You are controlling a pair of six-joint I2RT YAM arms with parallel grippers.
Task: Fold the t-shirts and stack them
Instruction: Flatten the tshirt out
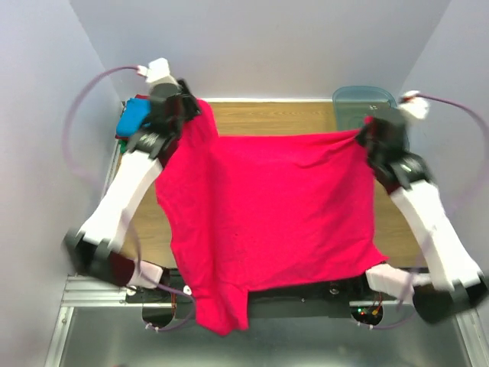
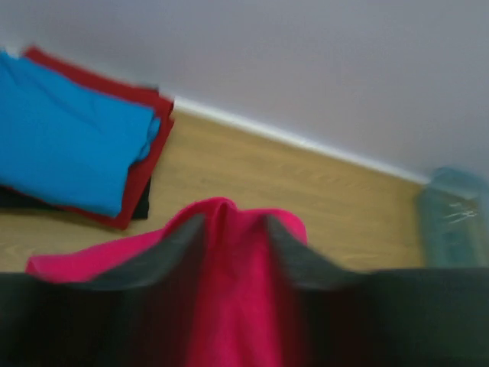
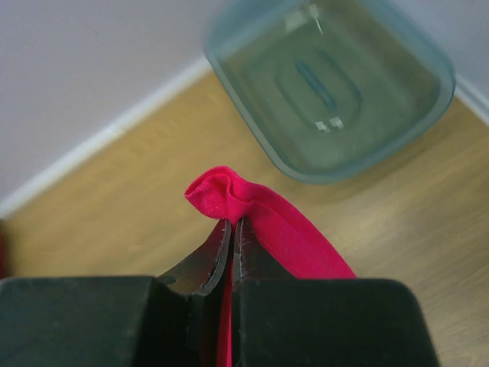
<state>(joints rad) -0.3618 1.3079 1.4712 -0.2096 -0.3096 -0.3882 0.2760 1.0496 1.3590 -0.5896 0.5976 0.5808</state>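
Observation:
The bright pinkish-red t-shirt (image 1: 267, 214) hangs stretched between both grippers above the table, its lower end drooping past the near edge. My left gripper (image 1: 187, 111) is opening at its far left corner; the cloth (image 2: 237, 290) fills the gap between the fingers. My right gripper (image 1: 369, 134) is shut on the far right corner, with a bunch of cloth (image 3: 221, 195) poking out past the tips. A folded stack lies at the far left: sky blue shirt (image 2: 65, 134) on top, dark red (image 2: 145, 164) and black (image 2: 141, 202) beneath. The blue shirt also shows in the top view (image 1: 131, 116).
A translucent blue-grey plastic bin (image 1: 359, 103) stands at the far right corner, just beyond my right gripper; it also shows in the right wrist view (image 3: 336, 84). Bare wooden table (image 1: 267, 116) lies between the grippers at the back. Walls close in behind and on both sides.

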